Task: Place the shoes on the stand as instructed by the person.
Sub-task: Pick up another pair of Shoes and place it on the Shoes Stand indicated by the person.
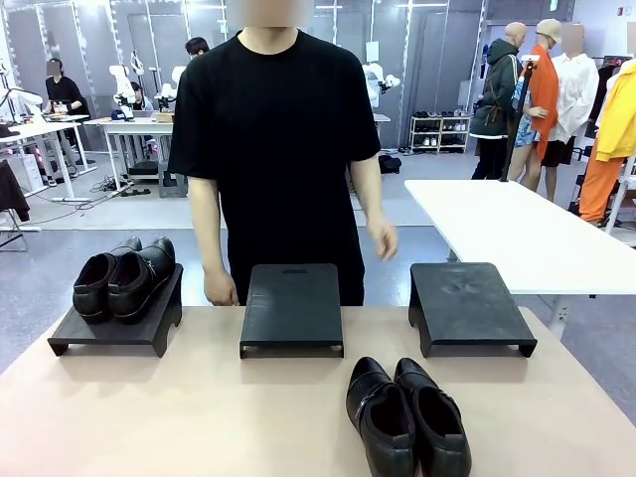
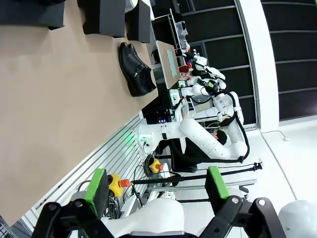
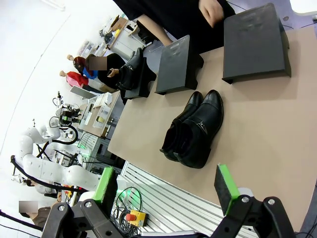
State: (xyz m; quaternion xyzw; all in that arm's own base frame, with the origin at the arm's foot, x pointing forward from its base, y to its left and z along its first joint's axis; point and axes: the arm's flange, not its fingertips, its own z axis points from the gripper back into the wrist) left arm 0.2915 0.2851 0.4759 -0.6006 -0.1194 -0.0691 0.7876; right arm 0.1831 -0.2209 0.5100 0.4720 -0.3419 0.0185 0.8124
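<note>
While one pair of shoes (image 1: 119,283) sits on the ten-o'clock stand (image 1: 99,338), my left gripper (image 2: 156,191) hangs spread and empty. I see the twelve-o'clock stand (image 1: 291,308) bare, the person (image 1: 278,129) behind it. The second pair (image 1: 388,422) lies on the table (image 1: 199,417) at five o'clock, the two-o'clock stand (image 1: 467,303) bare beyond it. My right gripper (image 3: 166,191) gapes empty. Next, I judge: read the person's cue, then grasp that pair.

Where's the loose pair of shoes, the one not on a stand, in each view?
Front: loose pair at bottom, right of centre, on the table.
Left wrist: upper middle, by the table's edge.
Right wrist: centre.
Shared landmark: the black stands close beside the pair.
</note>
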